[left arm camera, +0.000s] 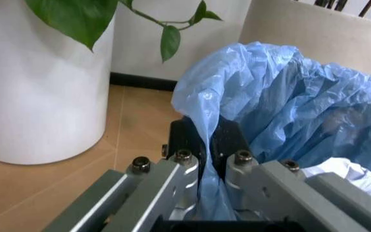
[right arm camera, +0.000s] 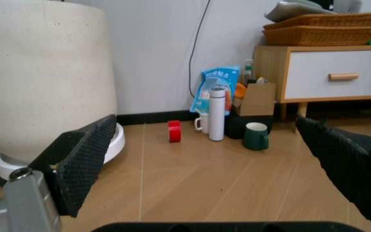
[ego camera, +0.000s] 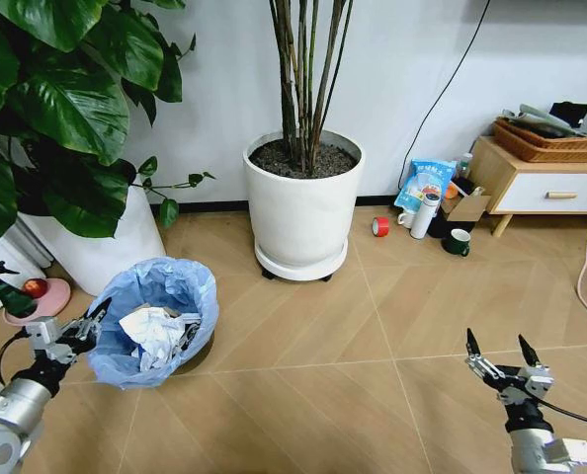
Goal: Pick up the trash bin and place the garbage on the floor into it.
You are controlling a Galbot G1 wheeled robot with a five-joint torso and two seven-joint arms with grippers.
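Left end effector [left arm camera: 205, 186] pinches the rim of the trash bin [ego camera: 155, 321], fingers pressed on the blue liner. Crumpled white paper [ego camera: 155, 331] lies inside the bin, which sits on the floor [ego camera: 353, 375] beside the white plant pot [ego camera: 303, 202]. Well right of the bin, the right end effector [ego camera: 498, 351] hangs spread, holding nothing.

We see bare floor [ego camera: 373, 375] open between the trash bin [ego camera: 155, 321] and our right gripper [ego camera: 499, 355]. The white plant pot [ego camera: 301, 202] blocks the way behind, another pot [ego camera: 101, 247] crowds the bin's left, and a mug [ego camera: 458, 242] and bottle [ego camera: 425, 215] stand near the cabinet [ego camera: 541, 188].
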